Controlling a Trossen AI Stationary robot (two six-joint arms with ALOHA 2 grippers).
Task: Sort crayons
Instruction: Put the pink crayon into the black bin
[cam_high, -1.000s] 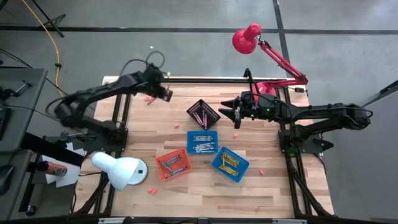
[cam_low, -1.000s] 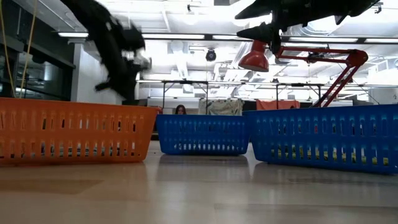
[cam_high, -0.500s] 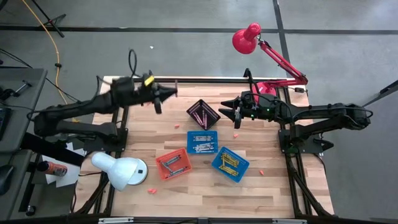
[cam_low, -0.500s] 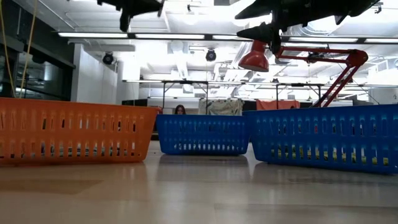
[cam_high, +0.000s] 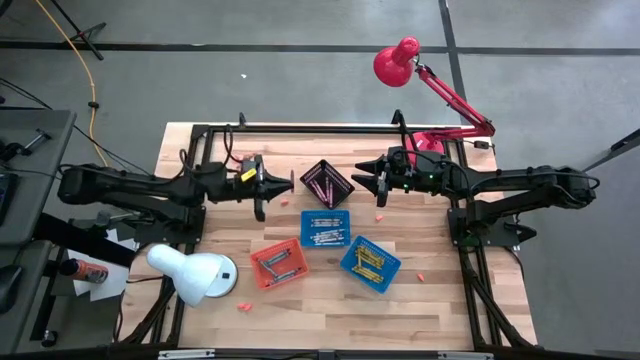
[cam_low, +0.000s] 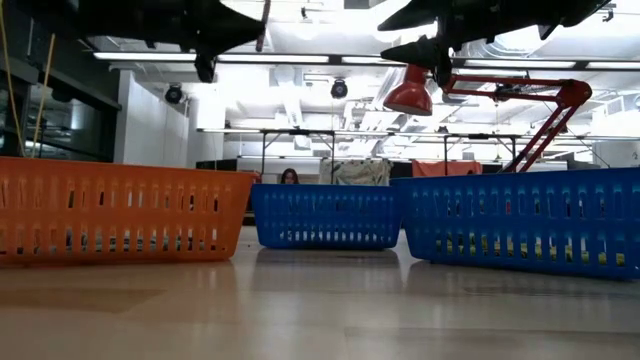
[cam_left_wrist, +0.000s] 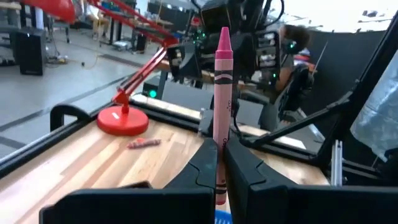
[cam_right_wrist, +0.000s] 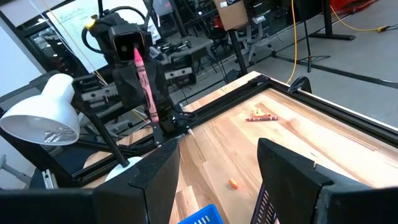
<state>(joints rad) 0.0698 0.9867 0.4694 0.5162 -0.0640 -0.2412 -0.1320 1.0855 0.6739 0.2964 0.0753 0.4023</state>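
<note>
1. The wooden table (cam_high: 330, 300) carries 4 small mesh baskets between the 2 arms, with a white lamp (cam_high: 195, 275) at its near left corner and a red lamp (cam_high: 400, 62) at its far right.
2. The left gripper (cam_high: 285, 184) hovers above the table, left of the black basket (cam_high: 327, 183). Its fingers are clenched on a pink crayon (cam_left_wrist: 222, 93), which stands upright between them in the left wrist view.
3. The right gripper (cam_high: 362, 181) hangs just right of the black basket, its jaws spread and holding nothing.
4. The 4 baskets already hold sorted crayons: pinkish ones in the black basket, pale or grey ones in the upper blue basket (cam_high: 326, 228), yellow ones in the lower blue basket (cam_high: 369, 263), and a few, colour unclear, in the orange basket (cam_high: 279, 264).
5. Loose crayons remain on the wood: 1 near the far edge behind the left arm (cam_high: 235, 158), 1 just beside the left gripper (cam_high: 283, 200), 1 near the front edge (cam_high: 244, 307) and 1 right of the lower blue basket (cam_high: 422, 274).
6. My reading: the sort is well along. The held pink crayon looks bound for the black basket, and at least 4 strays are left to pick up.
</note>
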